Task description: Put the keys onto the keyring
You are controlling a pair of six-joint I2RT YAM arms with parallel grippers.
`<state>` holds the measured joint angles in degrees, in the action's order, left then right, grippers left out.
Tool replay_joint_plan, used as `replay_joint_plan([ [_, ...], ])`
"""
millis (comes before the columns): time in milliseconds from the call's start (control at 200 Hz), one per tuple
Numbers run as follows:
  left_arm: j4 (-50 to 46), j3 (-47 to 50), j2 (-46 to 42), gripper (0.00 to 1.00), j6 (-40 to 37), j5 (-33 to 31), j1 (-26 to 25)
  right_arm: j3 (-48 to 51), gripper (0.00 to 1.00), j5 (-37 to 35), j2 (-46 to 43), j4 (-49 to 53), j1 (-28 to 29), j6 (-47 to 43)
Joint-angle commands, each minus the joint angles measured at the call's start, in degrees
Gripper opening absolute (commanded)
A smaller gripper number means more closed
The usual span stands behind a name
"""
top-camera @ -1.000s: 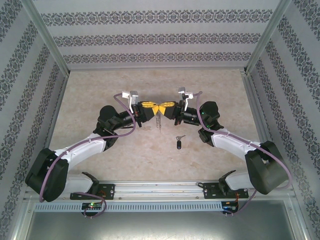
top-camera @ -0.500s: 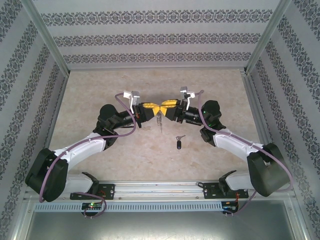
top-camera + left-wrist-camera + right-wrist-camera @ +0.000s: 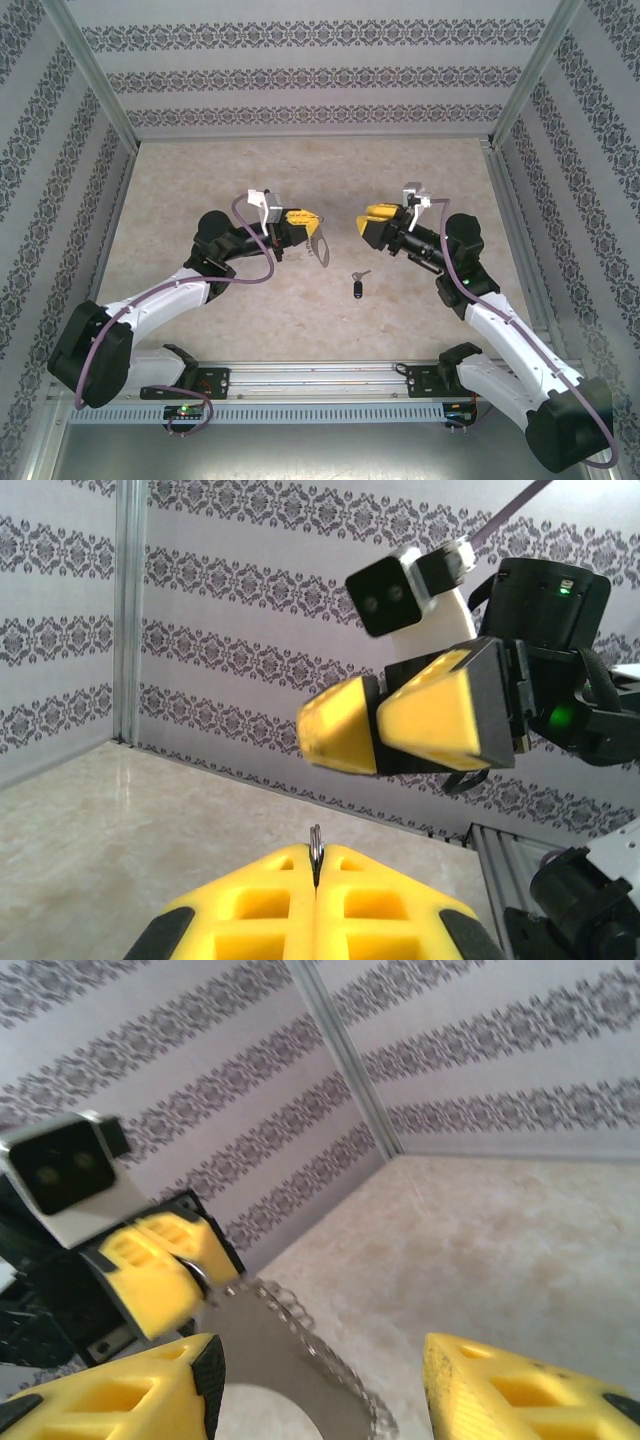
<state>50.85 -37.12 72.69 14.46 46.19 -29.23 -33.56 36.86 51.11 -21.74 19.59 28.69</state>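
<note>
The keyring, a flat grey metal loop with a thin silvery chain, is hanging tilted from the left gripper, left of centre. The tiny key is lying flat on the table, nearer and to the right, its black head pointing near.

Top cam overhead; L wrist faces right claw close; R wrist, left claw.

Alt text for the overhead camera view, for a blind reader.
The left gripper holds the grey keyring above a table; the right gripper faces it across a gap. The small black key lies on the table nearer the bases.
</note>
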Motion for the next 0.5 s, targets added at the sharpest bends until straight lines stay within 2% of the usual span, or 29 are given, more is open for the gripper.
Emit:
replay_joint_plan([
  [0, -1.50, -1.63, 0.80, 0.00, -7.08, 2.53, -0.79, 1.37, 0.56, -1.97, -1.40, 5.50, -0.55, -1.95],
  [220, -1.35, -2.08, 2.63, 0.00, -12.17, 5.82, -0.87, 2.25, 0.56, -0.09, -1.82, 6.08, -0.61, -3.24],
  [495, -7.02, -5.49, 4.76, 0.00, -11.99, 11.02, -0.74, 2.05, 0.56, 7.04, 1.45, 2.77, -0.52, -8.49],
])
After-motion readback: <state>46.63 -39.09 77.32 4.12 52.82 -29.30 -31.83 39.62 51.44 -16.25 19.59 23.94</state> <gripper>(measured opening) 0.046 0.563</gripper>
